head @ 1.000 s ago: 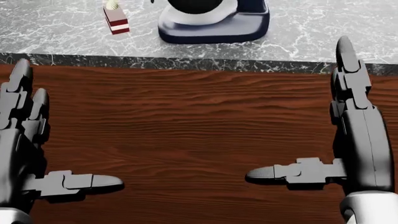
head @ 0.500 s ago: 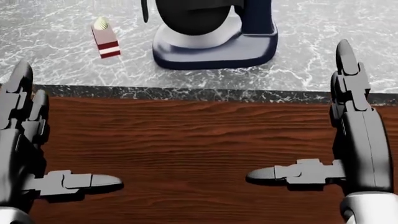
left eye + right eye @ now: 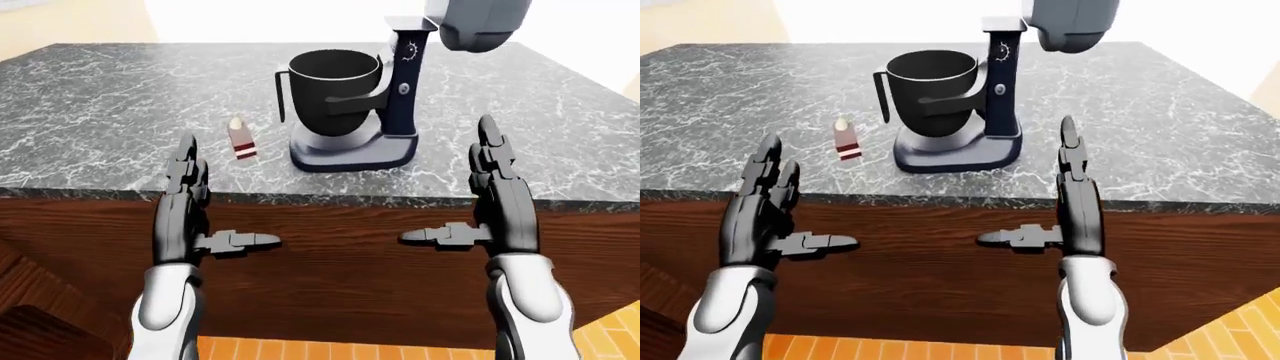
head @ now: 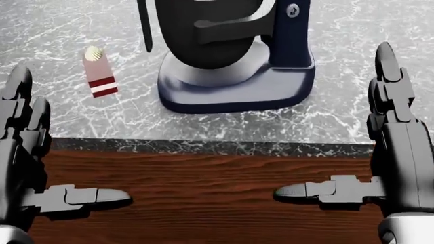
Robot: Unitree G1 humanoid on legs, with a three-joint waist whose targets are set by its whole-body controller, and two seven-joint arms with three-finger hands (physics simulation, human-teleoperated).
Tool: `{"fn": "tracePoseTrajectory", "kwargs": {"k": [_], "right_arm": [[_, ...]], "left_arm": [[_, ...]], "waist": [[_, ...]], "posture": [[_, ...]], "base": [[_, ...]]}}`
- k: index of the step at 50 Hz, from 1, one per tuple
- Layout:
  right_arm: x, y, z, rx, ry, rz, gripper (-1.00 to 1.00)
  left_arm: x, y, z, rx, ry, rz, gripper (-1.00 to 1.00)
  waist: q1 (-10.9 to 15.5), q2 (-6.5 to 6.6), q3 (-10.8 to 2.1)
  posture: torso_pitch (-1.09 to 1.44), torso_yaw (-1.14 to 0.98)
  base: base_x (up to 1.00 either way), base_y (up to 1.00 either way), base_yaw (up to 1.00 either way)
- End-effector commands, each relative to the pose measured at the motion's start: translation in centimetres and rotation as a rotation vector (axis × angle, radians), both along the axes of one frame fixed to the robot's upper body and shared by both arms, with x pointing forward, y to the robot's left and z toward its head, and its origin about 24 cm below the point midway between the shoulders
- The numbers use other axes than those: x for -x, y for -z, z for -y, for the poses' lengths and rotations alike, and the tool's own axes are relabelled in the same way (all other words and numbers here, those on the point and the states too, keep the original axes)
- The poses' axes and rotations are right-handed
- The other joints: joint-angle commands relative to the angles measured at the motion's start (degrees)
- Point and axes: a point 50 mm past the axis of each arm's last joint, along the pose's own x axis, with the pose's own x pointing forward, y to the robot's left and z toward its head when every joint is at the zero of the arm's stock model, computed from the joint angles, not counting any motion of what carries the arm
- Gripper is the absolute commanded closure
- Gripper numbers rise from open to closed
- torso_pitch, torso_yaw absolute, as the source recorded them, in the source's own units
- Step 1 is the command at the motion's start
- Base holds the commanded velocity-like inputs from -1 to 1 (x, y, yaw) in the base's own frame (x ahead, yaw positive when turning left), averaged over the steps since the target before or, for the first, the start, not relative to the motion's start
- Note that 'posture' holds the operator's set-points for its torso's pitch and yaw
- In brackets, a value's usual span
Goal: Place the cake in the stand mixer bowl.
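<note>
Cake slice (image 3: 241,140): upright on the marble counter (image 3: 90,112), just left of the stand mixer (image 3: 385,112), not touching it.
Mixer bowl (image 3: 335,90): dark, seated on the mixer's base, tilt head raised above.
Left hand (image 3: 185,206): fingers spread, empty, below the mixer over the wooden counter face (image 3: 340,262).
Right hand (image 3: 500,202): likewise splayed, holding nothing.
</note>
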Motion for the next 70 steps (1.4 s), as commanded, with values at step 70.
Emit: {"fn": "tracePoseTrajectory", "kwargs": {"k": [70], "right_arm": [[0.3, -1.1, -0.2, 0.009, -0.010, 0.115, -1.00]], "left_arm": [[-5.3, -5.1, -4.1, -0.050, -0.176, 0.137, -1.00]], "waist": [[-1.1, -2.00, -1.41]], "posture": [[0.00, 0.00]], "base": [[0.05, 0.00, 0.00]]}}
